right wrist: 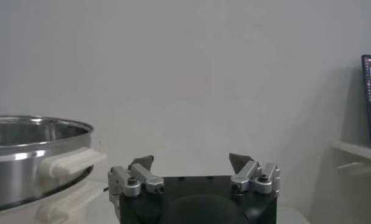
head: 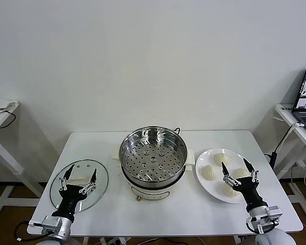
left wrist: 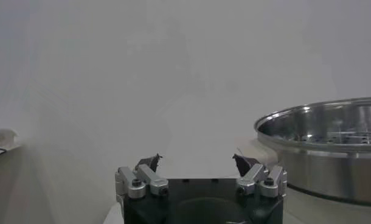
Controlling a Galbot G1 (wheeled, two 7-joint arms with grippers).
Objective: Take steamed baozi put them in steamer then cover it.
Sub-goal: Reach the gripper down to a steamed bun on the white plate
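right tool (head: 239, 171) spread above plate (head: 204, 179) | left tool (head: 78, 177) spread above lid (head: 103, 179) | steamer (head: 153, 153) between

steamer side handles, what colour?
Cream-white, against the shiny steel steamer; the handles show best in the right wrist view.

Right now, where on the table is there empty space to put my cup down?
Bare tabletop shows at the front edge of the white table, between the round glass lid and white plate of cream buns, and along the back edge behind the shiny steel steamer pot. The left and right ends are crowded.
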